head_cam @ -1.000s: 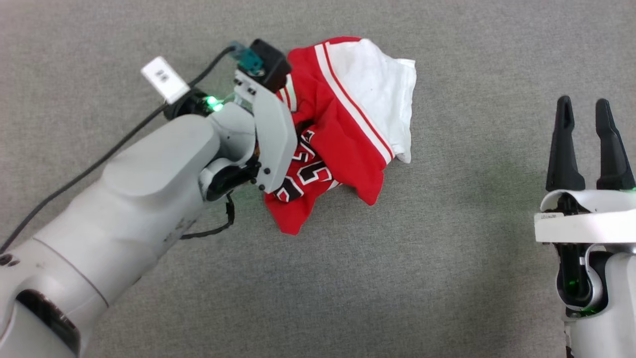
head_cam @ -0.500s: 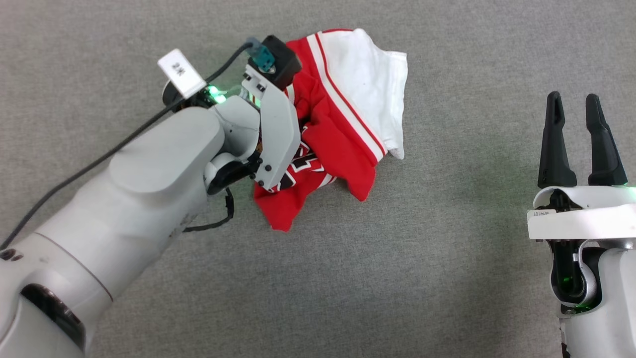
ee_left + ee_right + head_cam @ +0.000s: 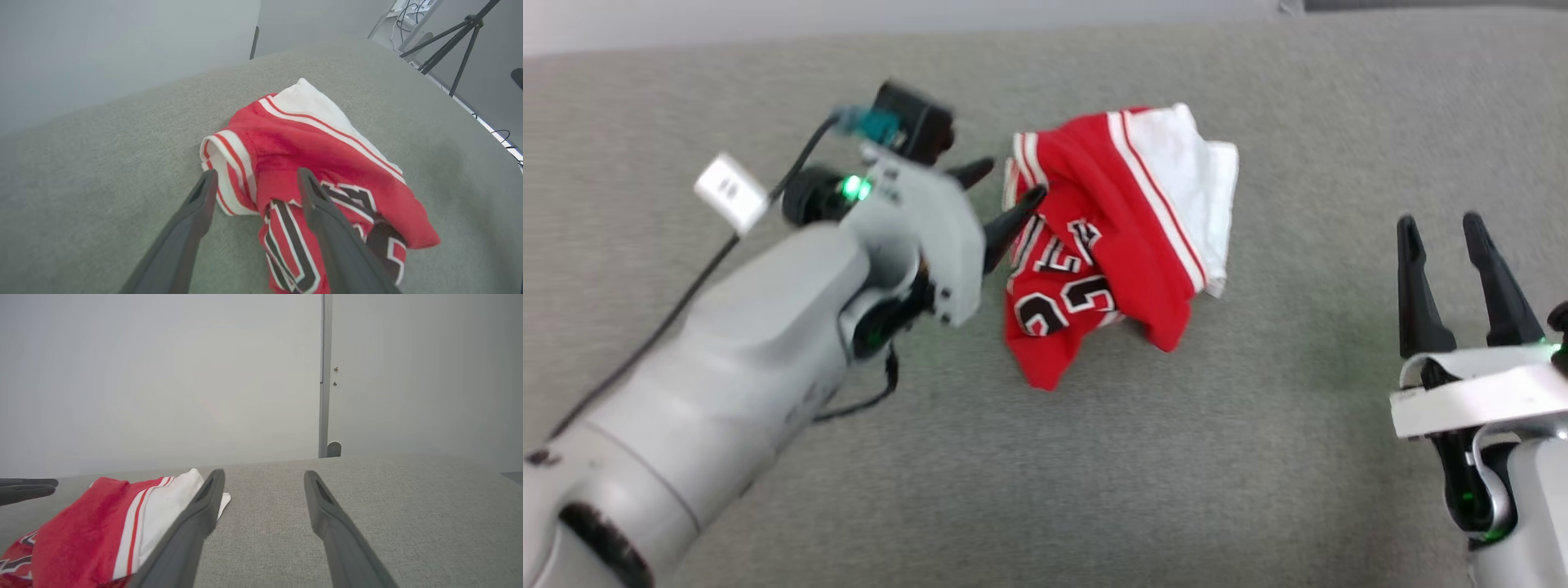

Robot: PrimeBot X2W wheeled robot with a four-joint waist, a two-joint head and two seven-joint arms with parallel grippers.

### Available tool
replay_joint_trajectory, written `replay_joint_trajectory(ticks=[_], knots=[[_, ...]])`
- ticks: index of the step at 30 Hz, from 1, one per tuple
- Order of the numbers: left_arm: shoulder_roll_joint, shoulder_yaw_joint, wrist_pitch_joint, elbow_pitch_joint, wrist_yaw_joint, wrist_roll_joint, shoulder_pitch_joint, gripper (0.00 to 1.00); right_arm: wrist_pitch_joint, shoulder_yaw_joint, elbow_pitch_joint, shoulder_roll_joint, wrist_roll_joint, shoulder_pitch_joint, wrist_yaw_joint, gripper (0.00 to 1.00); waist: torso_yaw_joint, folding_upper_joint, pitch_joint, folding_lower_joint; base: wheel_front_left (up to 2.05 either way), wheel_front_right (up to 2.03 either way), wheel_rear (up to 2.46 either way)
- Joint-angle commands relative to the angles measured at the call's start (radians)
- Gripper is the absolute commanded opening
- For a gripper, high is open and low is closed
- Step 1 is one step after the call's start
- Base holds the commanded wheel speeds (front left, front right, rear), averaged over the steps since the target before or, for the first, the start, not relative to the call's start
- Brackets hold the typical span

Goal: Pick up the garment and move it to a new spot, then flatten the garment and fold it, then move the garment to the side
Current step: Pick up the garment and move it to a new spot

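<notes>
- Red and white, the garment (image 3: 1127, 237) lies crumpled in a heap on the grey cloth-covered desk (image 3: 1094, 474). It is just ahead of the left jaws and well off to the left of the right jaws.
- The left jaws stand apart with nothing clamped. Their dark fingers (image 3: 1013, 224) point at the heap's near edge, where the striped trim (image 3: 1023, 159) runs.
- In the left wrist view that trim shows between the two fingers (image 3: 188, 228), just past their tips. The black, white-outlined lettering (image 3: 294, 245) lies beside and under the right-hand finger. Whether either finger touches the cloth cannot be told.
- The white panel (image 3: 1201, 188) is on the side of the heap away from the left jaws, towards the right jaws.
- The right jaws stand apart and hold nothing. Their fingers (image 3: 1417, 294) are over bare desk, well apart from the garment.
- In the right wrist view the garment lies left of those fingers (image 3: 192, 526), and the left-hand finger hides part of the white panel.
</notes>
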Motion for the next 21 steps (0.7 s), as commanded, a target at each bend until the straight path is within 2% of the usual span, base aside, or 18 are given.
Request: replay_joint_trajectory(ticks=[1,8,14,17,18,21], knots=[[0.015,-0.001,-0.044,0.002,0.002,-0.010,0.049,1.00,0.000,0.009,0.011,-0.018,-0.009,0.021,0.000,1.00,0.081,0.0000,-0.078,0.0000,0.00,0.00,0.00],[0.059,0.023,-0.228,0.038,0.002,-0.072,0.234,1.00,0.034,-0.001,0.029,-0.069,-0.012,0.072,0.000,1.00,0.157,0.0000,-0.138,0.0000,0.00,0.00,0.00],[0.095,0.075,-0.293,0.049,0.002,-0.089,0.368,1.00,0.073,-0.047,0.007,-0.101,-0.016,0.133,0.000,1.00,0.211,0.0000,-0.164,0.0000,0.00,0.00,0.00],[0.117,0.165,-0.299,0.040,0.022,-0.066,0.420,1.00,0.086,-0.069,-0.006,-0.109,-0.014,0.167,0.000,1.00,0.225,0.0000,-0.178,0.0000,0.00,0.00,0.00],[0.117,0.165,-0.299,0.040,0.022,-0.066,0.420,1.00,0.086,-0.069,-0.006,-0.109,-0.014,0.167,0.000,1.00,0.225,0.0000,-0.178,0.0000,0.00,0.00,0.00],[0.136,0.303,-0.297,-0.002,0.061,0.005,0.519,1.00,0.099,-0.086,-0.016,-0.106,-0.016,0.197,0.000,1.00,0.230,0.0000,-0.190,0.0000,0.00,0.00,0.00]])
